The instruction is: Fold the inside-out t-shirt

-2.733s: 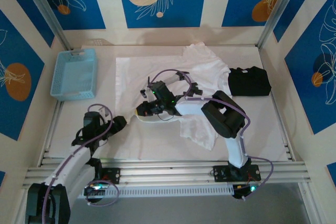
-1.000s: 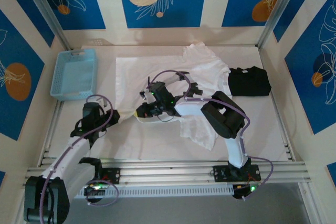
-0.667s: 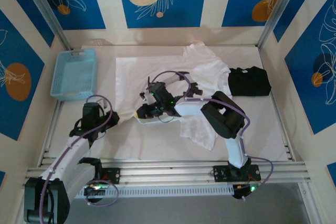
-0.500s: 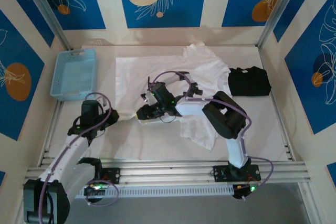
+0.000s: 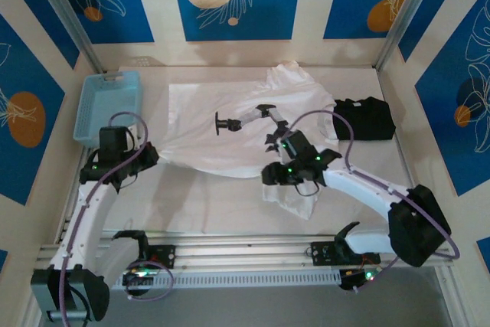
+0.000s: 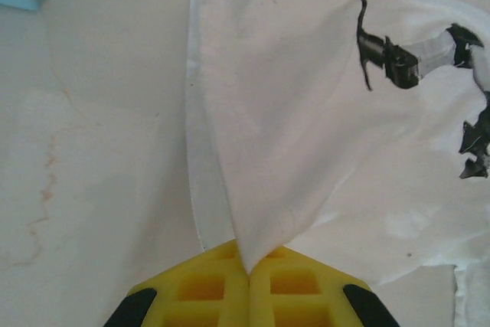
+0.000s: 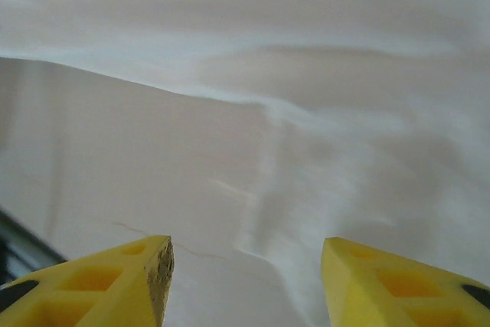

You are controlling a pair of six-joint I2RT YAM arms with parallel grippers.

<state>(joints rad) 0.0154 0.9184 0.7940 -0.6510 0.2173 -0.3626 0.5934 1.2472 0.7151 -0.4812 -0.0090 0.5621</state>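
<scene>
While the left hand [image 6: 249,268] pinches the inside-out t-shirt [image 5: 207,135] taut, the right hand [image 7: 245,254] hovers, jaws apart, over its bunched near sleeve.

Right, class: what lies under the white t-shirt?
Bare table shows all around the t-shirt, whose corner is pinched by the left gripper, jaws shut. Whatever lies beneath the spread cloth is covered, so it cannot be seen.

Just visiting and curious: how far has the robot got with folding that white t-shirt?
Barely begun. The t-shirt lies spread out, rumpled at its near right side; no neat fold shows. In hand: the left gripper pinches a left corner, and the right gripper hangs open over the near sleeve. Left: all the folding.
</scene>
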